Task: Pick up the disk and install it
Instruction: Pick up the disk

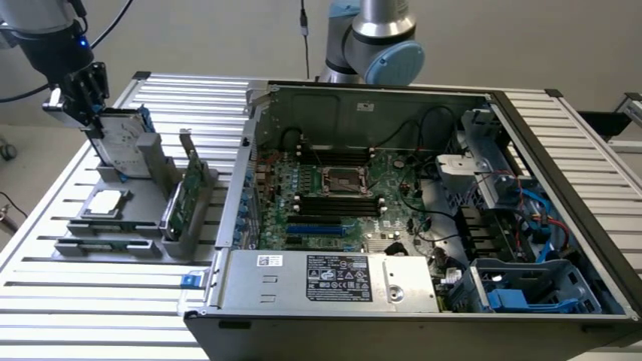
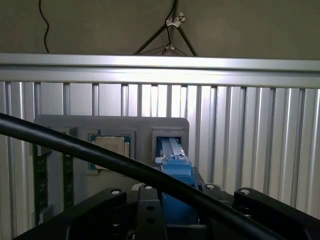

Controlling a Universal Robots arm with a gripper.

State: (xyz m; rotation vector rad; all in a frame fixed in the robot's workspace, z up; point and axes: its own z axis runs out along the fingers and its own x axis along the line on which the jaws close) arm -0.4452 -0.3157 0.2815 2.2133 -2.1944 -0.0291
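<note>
Disk point(image 1: 125, 143): stands upright on edge in a slot of the grey fixture tray point(image 1: 135, 216), top edge exposed for gripping; gripper point(image 1: 92, 120) above the tray, jaws clamped on that blue-framed edge.

You see a silver-grey disk point(image 1: 122, 141) with blue edging, a green circuit card point(image 1: 191, 189), a grey holder point(image 1: 138, 218) and a silver ribbed table point(image 1: 90, 301).

Exterior view high over table point(image 1: 80, 308), wrist view close above disk point(image 2: 176, 172)
</note>
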